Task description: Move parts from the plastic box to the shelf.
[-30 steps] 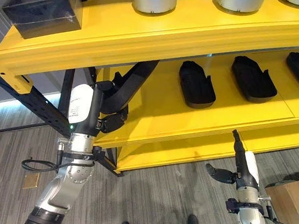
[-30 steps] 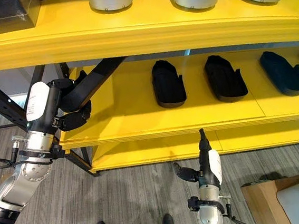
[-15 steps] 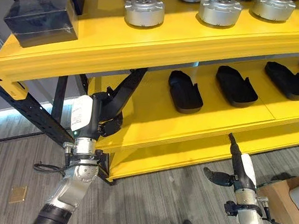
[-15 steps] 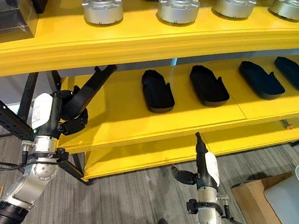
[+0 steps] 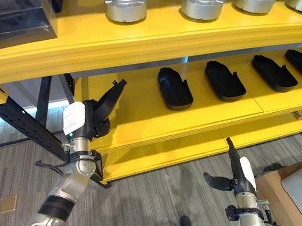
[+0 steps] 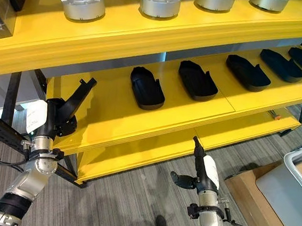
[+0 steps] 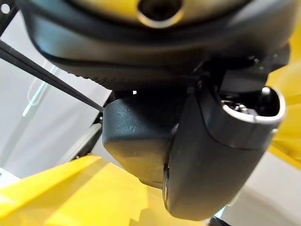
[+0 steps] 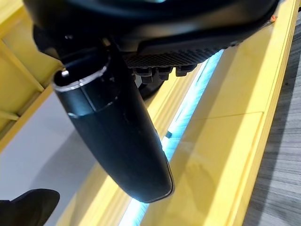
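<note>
- Shelf (image 5: 147,38): yellow, tiered, on a dark frame; grey wood-pattern floor (image 5: 147,203) in front of it
- Top tier: a row of silver round parts (image 5: 126,8) along it, and a dark box (image 5: 22,12) at its left end
- Middle tier: black moulded parts (image 5: 174,88) lie in a row, spaced apart, running off to the right
- Left robot hand (image 5: 94,119): raised at the left end of the middle tier, just in front of its edge; it is closed on a long black part (image 5: 111,96) that slants up and to the right from the hand, its tip near the underside of the top tier
- Whether that part touches the middle tier cannot be told
- Left wrist view: thumb (image 7: 216,160) and dark palm seen close, with yellow shelf surface behind
- Right robot hand (image 5: 233,171): low, in front of the lowest yellow tier, over the floor; fingers straight and pointing up, thumb out to the side, holding nothing
- Right wrist view: a straight dark finger (image 8: 117,136) against the yellow edge of the shelf
- Plastic box (image 6: 294,180): grey, at the right edge beside a cardboard carton (image 6: 249,202), well apart from both hands; its contents cannot be made out
</note>
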Robot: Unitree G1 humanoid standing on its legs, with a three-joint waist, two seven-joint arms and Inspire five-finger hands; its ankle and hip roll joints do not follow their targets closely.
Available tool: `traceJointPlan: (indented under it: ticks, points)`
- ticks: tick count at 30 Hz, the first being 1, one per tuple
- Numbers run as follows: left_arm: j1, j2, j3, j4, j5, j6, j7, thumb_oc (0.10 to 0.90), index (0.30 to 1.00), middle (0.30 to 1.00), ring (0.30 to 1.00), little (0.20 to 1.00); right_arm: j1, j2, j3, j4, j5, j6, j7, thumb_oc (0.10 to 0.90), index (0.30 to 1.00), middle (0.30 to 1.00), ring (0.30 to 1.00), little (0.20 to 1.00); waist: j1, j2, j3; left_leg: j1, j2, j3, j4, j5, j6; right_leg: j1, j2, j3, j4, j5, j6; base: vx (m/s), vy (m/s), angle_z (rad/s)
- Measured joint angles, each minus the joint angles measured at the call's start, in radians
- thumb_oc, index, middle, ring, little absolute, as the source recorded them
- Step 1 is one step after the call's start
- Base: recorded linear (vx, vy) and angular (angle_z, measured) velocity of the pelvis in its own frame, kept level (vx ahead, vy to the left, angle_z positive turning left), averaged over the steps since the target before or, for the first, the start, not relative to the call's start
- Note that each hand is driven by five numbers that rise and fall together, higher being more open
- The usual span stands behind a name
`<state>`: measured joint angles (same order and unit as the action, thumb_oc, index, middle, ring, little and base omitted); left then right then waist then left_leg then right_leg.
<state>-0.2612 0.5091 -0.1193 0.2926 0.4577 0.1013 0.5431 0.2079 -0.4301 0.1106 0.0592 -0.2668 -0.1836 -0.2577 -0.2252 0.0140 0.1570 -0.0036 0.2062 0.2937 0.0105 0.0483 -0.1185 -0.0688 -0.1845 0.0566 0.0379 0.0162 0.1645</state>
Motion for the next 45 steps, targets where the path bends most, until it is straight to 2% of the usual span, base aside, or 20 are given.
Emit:
traceJointPlan:
  ticks: [3, 10, 15, 17, 20, 28, 38, 45]
  points:
    - [-0.025, 0.023, -0.005, 0.036, 0.004, 0.015, 0.009, 0.4, 0.3, 0.3, 0.3, 0.3, -0.003, -0.008, 0.006, 0.011, -0.006, -0.001, 0.007, 0.9, 1.0, 1.0, 1.0, 1.0, -0.013, 0.002, 0.001, -0.015, 0.001, 0.002, 0.01, -0.001, 0.0, -0.032, 0.002, 0.013, 0.031, -0.009, -0.001, -0.09, 0.008, -0.07]
    - [-0.191, 0.094, -0.007, 0.213, 0.021, 0.068, 0.016, 0.4, 0.3, 0.3, 0.3, 0.3, -0.011, -0.043, 0.029, 0.034, -0.006, 0.0, 0.009, 0.9, 1.0, 1.0, 1.0, 1.0, -0.028, 0.012, 0.022, -0.088, 0.012, 0.008, 0.06, -0.008, -0.007, -0.153, 0.012, 0.043, 0.15, -0.042, -0.005, -0.06, 0.001, -0.07]
    - [-0.321, 0.161, -0.077, 0.294, 0.038, 0.072, 0.02, 0.4, 0.3, 0.3, 0.3, 0.3, -0.012, -0.057, 0.036, 0.034, -0.006, -0.001, 0.012, 0.9, 1.0, 1.0, 1.0, 1.0, -0.023, 0.019, 0.063, -0.137, 0.023, 0.004, 0.113, -0.026, -0.02, -0.226, 0.02, 0.05, 0.25, -0.088, -0.014, -0.03, -0.006, 0.0]
    - [-0.362, 0.166, -0.096, 0.332, 0.039, 0.072, 0.019, 0.4, 0.3, 0.3, 0.3, 0.3, -0.013, -0.059, 0.038, 0.034, -0.006, -0.001, 0.013, 0.9, 1.0, 1.0, 1.0, 1.0, -0.025, 0.024, 0.078, -0.142, 0.027, 0.002, 0.126, -0.031, -0.026, -0.241, 0.023, 0.051, 0.282, -0.104, -0.017, 0.0, 0.0, 0.0]
    - [-0.471, 0.182, -0.175, 0.436, 0.039, 0.077, 0.012, 0.4, 0.3, 0.3, 0.3, 0.3, -0.022, -0.071, 0.054, 0.034, -0.007, -0.001, 0.013, 0.9, 1.0, 1.0, 1.0, 1.0, -0.023, 0.026, 0.095, -0.173, 0.042, -0.004, 0.159, -0.041, -0.03, -0.275, 0.036, 0.052, 0.331, -0.121, -0.021, -0.02, -0.007, -0.01]
    - [-0.634, 0.183, -0.29, 0.518, 0.04, 0.089, -0.014, 0.4, 0.3, 0.3, 0.3, 0.3, -0.061, -0.091, 0.085, 0.033, -0.007, -0.001, 0.014, 0.9, 1.0, 1.0, 1.0, 1.0, -0.034, 0.016, 0.135, -0.186, 0.053, -0.013, 0.185, -0.043, -0.029, -0.31, 0.046, 0.043, 0.416, -0.165, -0.037, 0.0, -0.02, 0.02]
    - [-0.676, 0.176, -0.29, 0.624, 0.03, 0.094, -0.033, 0.4, 0.3, 0.3, 0.3, 0.3, -0.066, -0.123, 0.123, 0.033, -0.007, 0.0, 0.018, 0.9, 1.0, 1.0, 1.0, 1.0, -0.043, 0.018, 0.137, -0.197, 0.059, -0.028, 0.214, -0.052, -0.04, -0.353, 0.049, 0.039, 0.515, -0.221, -0.057, 0.0, -0.026, 0.03]
    - [-0.702, 0.174, -0.287, 0.644, 0.016, 0.103, -0.053, 0.4, 0.3, 0.3, 0.3, 0.3, -0.06, -0.137, 0.13, 0.033, -0.008, 0.01, 0.018, 0.9, 1.0, 1.0, 1.0, 1.0, -0.016, 0.02, 0.139, -0.209, 0.08, -0.057, 0.245, -0.052, -0.041, -0.361, 0.064, 0.016, 0.575, -0.253, -0.078, 0.0, -0.049, 0.08]
